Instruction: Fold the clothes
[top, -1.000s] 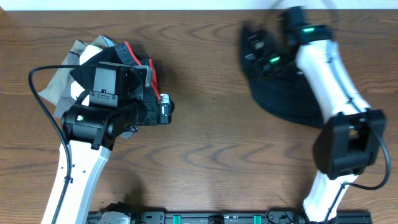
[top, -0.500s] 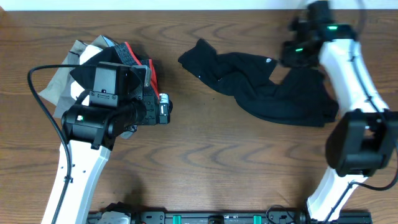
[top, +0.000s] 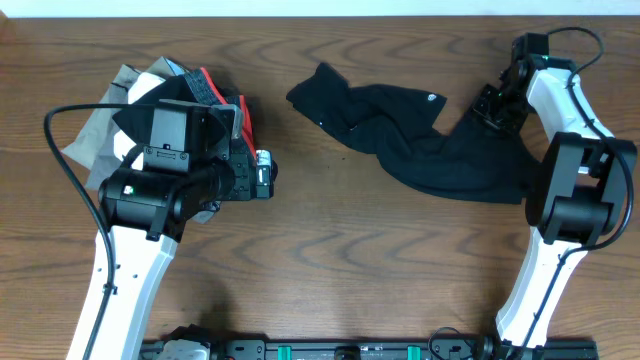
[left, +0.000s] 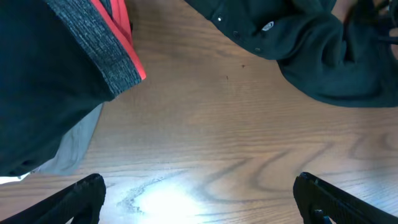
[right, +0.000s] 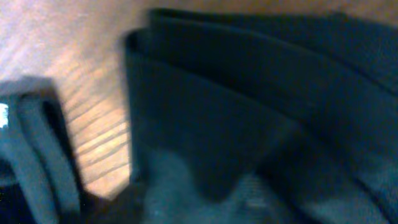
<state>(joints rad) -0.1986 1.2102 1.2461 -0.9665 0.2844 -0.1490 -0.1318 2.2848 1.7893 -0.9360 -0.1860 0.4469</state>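
The black shirt (top: 440, 150) lies crumpled and stretched out across the far middle-right of the table, with a small white logo (top: 432, 98) facing up. It also shows in the left wrist view (left: 323, 56). My right gripper (top: 495, 105) is low at the shirt's far right edge. In the right wrist view, dark fabric (right: 249, 93) fills the frame and bunches between the jaws, which are still closing on the shirt. My left gripper (top: 268, 178) is open and empty above bare wood (left: 199, 199), left of the shirt.
A pile of other clothes (top: 120, 90) sits at the far left under my left arm. It includes a grey piece and a black garment with red trim (left: 118, 56). The table's back edge runs just behind the shirt.
The right arm swung the shirt out to the left, so it now lies spread on the table. It then drew back and down to the shirt's right edge. The left arm has not moved.
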